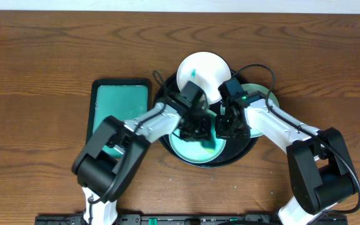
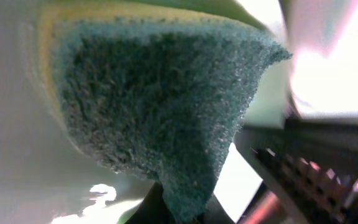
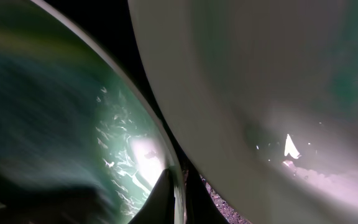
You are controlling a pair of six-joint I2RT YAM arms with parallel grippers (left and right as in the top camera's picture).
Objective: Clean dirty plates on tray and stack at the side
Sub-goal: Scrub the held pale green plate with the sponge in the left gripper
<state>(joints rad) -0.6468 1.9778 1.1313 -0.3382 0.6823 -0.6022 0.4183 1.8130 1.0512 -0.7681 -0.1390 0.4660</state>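
Note:
The round black tray point(image 1: 243, 150) holds three plates. A white plate point(image 1: 204, 74) leans at the back, a pale teal plate point(image 1: 259, 94) lies at the right, and a teal-tinted plate point(image 1: 194, 154) lies at the front. My left gripper point(image 1: 196, 128) is shut on a teal and yellow sponge point(image 2: 160, 99) and presses it on the front plate. My right gripper point(image 3: 179, 198) is shut on that plate's rim point(image 3: 166, 146), and it also shows in the overhead view point(image 1: 225, 125). A white plate point(image 3: 260, 93) is close beside it.
A rectangular teal tray with a black edge point(image 1: 120, 103) lies on the wooden table left of the black tray. Both arms cross over the black tray, and their bases stand at the table's front edge.

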